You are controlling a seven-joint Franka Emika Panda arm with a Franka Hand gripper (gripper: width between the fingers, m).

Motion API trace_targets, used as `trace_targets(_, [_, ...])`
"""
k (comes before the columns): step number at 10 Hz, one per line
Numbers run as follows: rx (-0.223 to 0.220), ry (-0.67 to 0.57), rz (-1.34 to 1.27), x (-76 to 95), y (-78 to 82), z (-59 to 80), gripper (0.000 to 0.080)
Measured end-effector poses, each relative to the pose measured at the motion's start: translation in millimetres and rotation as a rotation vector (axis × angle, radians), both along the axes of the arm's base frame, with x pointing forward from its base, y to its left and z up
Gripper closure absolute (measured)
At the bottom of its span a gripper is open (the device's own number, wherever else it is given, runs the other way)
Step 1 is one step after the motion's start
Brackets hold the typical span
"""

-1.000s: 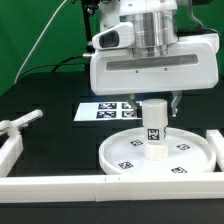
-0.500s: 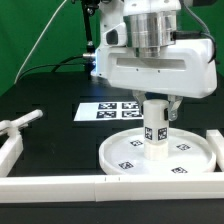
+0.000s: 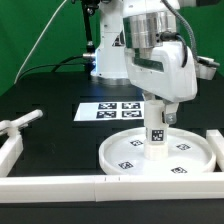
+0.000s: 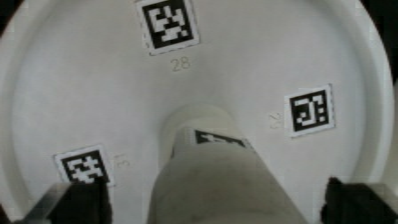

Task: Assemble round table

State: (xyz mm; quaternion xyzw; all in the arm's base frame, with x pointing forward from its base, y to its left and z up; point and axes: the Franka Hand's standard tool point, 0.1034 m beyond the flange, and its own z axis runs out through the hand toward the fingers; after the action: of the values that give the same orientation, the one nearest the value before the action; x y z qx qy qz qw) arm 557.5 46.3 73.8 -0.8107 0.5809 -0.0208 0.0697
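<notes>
The large round rimmed disc (image 3: 120, 152) lies flat on the black table, tags facing up. The short thick cylinder leg (image 3: 156, 138) stands upright at its middle. My gripper (image 3: 160, 118) is straight above, its two fingers straddling the leg's upper part. In the wrist view the leg (image 4: 217, 165) rises from the disc (image 4: 107, 90) between my dark fingers (image 4: 80, 205). A small gap shows on each side, so my gripper (image 4: 217, 208) is open around the leg. The cross-shaped foot is partly in view at the exterior view's left edge.
The marker board (image 3: 108, 110) lies behind the disc. Long white border bars run along the front (image 3: 50, 186) and at the exterior view's right (image 3: 215, 142). Another white bar (image 3: 20, 124) lies at the exterior view's left.
My wrist has turned about the vertical: the gripper body went from broadside to nearly end-on toward the exterior camera. The leg stays upright on the disc.
</notes>
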Motion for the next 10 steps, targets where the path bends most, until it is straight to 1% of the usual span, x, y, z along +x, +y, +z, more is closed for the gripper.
trace_targets(1, [-0.005, 0.012, 0.116, -1.0, 0.1, 0.7, 0.0170])
trace_targets(2, [-0.019, 0.011, 0.313, 1.5, 1.1, 4.0, 0.0170])
trace_targets(3, [-0.035, -0.001, 0.535, 3.7, 1.7, 6.7, 0.0153])
trace_targets(4, [-0.041, -0.008, 0.666, 3.7, 0.7, 7.1, 0.0153])
trace_targets(5, [-0.042, -0.009, 0.673, 3.4, 0.6, 6.4, 0.0151])
trace_targets(8, [-0.062, -0.032, 0.889, 3.5, -0.1, 6.3, 0.0151])
trace_targets(10, [-0.127, -0.052, 1.300, 5.4, -5.9, 9.9, 0.0151])
